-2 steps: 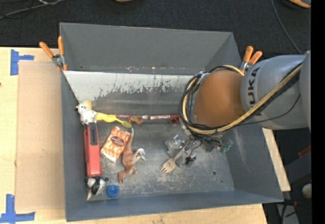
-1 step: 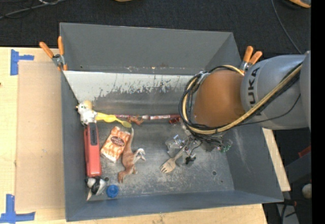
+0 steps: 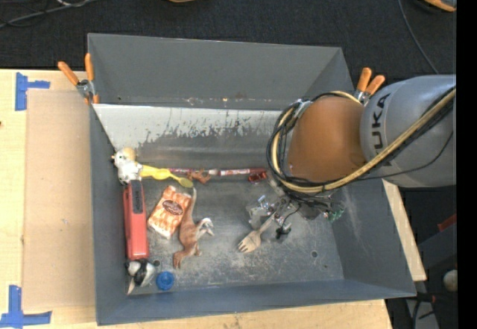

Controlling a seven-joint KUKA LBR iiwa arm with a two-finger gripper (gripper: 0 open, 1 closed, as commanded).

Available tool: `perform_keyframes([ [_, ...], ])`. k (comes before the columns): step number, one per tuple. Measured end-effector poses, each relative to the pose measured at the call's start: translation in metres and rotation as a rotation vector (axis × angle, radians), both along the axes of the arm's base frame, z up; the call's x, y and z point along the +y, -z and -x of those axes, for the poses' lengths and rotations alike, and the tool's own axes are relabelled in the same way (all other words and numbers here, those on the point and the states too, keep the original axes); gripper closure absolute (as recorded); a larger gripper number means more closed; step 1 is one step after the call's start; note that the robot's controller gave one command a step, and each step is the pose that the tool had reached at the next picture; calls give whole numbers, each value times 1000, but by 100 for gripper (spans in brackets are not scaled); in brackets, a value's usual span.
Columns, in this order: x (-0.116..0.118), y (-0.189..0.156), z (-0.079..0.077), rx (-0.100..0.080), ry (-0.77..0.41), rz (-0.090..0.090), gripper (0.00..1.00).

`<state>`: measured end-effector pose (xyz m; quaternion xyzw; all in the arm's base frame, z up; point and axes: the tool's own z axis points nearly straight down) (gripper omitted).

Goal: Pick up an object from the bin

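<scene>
End effector [image 3: 282,217] sits at the handle end of the pale fork [image 3: 250,241]; open or closed, we cannot tell. We judge it light and stiff: grasp the handle.

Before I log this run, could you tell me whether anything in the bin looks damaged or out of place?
Only wear: the grey metal bin's back wall carries dark scuff streaks along its lower part. Nothing lies spilled over the rim.

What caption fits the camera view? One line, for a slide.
Gripper beside a pale plastic fork in the grey metal bin; long flat red bar at left.
</scene>
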<state>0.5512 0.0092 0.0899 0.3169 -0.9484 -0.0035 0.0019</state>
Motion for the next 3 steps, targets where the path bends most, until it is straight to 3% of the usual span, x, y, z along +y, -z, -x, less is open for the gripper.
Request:
perform_keyframes([
  [3, 2, -67, -1, -2, 3, -2, 100],
])
